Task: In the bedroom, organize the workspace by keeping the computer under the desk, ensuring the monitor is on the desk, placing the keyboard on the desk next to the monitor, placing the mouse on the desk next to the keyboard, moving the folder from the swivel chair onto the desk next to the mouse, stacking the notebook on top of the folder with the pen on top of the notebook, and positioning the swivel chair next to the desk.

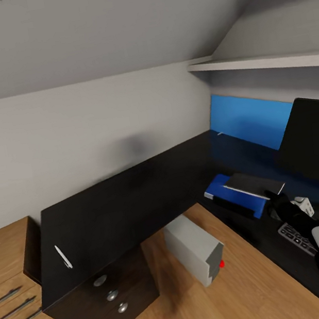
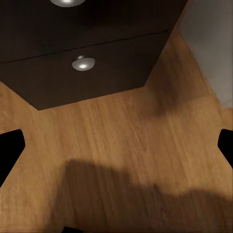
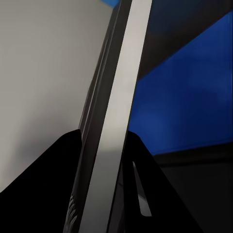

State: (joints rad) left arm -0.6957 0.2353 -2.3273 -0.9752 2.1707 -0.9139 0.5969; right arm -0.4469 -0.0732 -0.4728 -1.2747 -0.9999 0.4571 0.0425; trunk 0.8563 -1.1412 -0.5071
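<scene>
On the right tabletop (image 1: 134,195), my right gripper (image 1: 278,200) holds the notebook (image 1: 253,185) over the folder (image 1: 233,193) for stacking.

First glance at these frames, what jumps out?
The glossy black L-shaped desk with its bright blue back panel dominates the head view. On it, near the corner, the right claw is shut on a thin dark grey notebook above a flat blue folder. A thin white pen lies alone at the desk's far left end, and a light grey computer tower stands on the wood floor under the desk edge.
</scene>
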